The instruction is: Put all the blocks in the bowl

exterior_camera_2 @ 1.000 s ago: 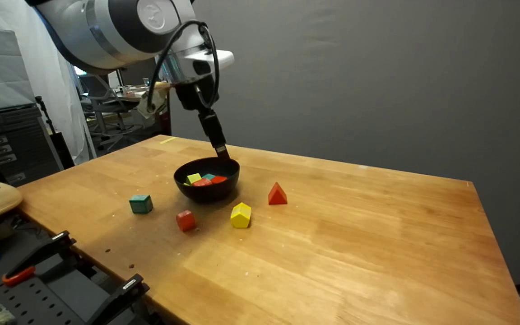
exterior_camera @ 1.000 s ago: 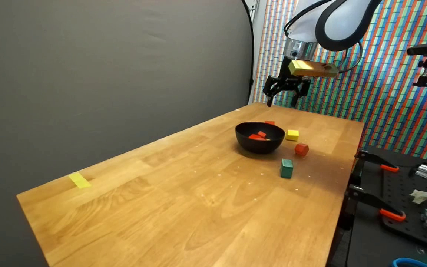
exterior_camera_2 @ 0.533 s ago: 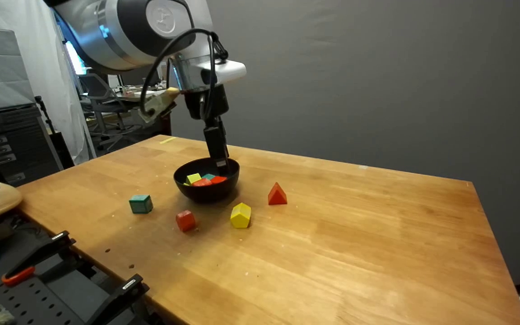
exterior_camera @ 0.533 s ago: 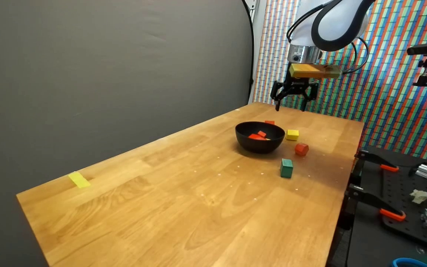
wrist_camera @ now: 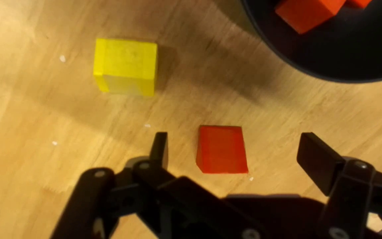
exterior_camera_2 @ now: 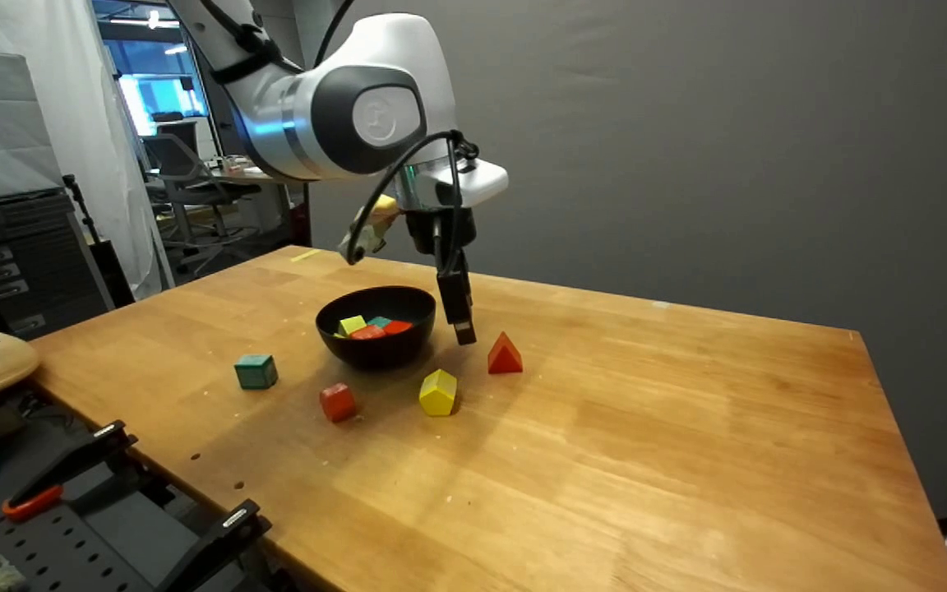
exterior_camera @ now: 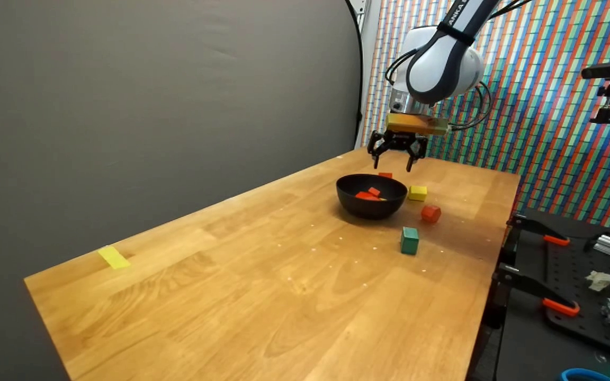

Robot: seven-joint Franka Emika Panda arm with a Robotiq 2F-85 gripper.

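The black bowl (exterior_camera_2: pixel 375 355) holds several red, yellow and green blocks (exterior_camera_2: pixel 368 332); it also shows in the wrist view (wrist_camera: pixel 343 53). On the table are a red triangular block (exterior_camera_2: pixel 505 357), a yellow five-sided block (exterior_camera_2: pixel 438 393), a red many-sided block (exterior_camera_2: pixel 338 403) and a green block (exterior_camera_2: pixel 256 372). My gripper (exterior_camera: pixel 392 166) is open and empty, pointing down above the table beside the bowl. In the wrist view the red triangular block (wrist_camera: pixel 222 152) appears between the open fingers of the gripper (wrist_camera: pixel 234 147), below them and nearer the left finger. The yellow block (wrist_camera: pixel 126 63) lies up and left.
A flat yellow tape patch (exterior_camera: pixel 114 256) is stuck at the table's edge. Black clamps with orange parts (exterior_camera: pixel 559 307) sit along a table side. A grey backdrop (exterior_camera_2: pixel 687 164) stands behind the table. The bowl's rim is close to the gripper.
My open gripper has come down and moved from behind the bowl to beside it, over the red triangular block. The fingers stay open. The blocks and bowl have not moved.
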